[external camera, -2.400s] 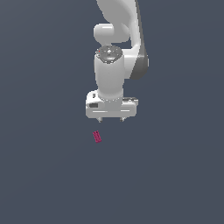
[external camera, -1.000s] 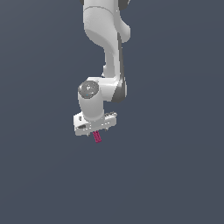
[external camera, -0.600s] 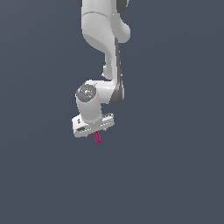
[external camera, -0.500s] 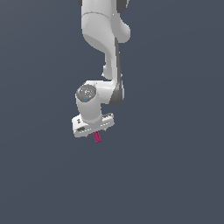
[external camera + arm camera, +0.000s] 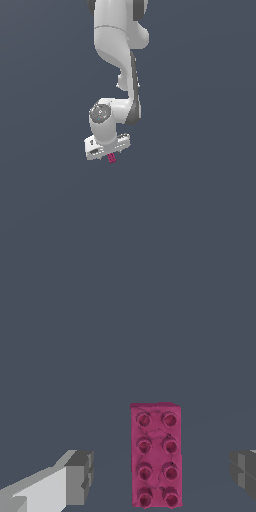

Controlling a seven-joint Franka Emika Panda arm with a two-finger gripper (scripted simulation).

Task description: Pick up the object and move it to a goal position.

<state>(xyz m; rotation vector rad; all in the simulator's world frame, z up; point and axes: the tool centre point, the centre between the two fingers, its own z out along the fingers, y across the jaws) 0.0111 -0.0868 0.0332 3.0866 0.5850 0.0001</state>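
My pincer (image 5: pixel 160 476) wide open, one finger (image 5: pixel 77 476) each side of pink block (image 5: pixel 155 453), not touching. Block lies at 6 o'clock under my hand (image 5: pixel 107 145), ready for squeeze.

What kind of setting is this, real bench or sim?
Likely a bare simulator scene: flat featureless grey floor, a clean white robot arm, and one studded pink block between the open gripper fingers.

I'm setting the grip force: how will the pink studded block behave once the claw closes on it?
The pink studded block looks rigid with flat long sides, so it probably won't flex or roll. Its smooth walls might slip under light force. The claw has its fingers apart on either side, suggesting a square pinch.
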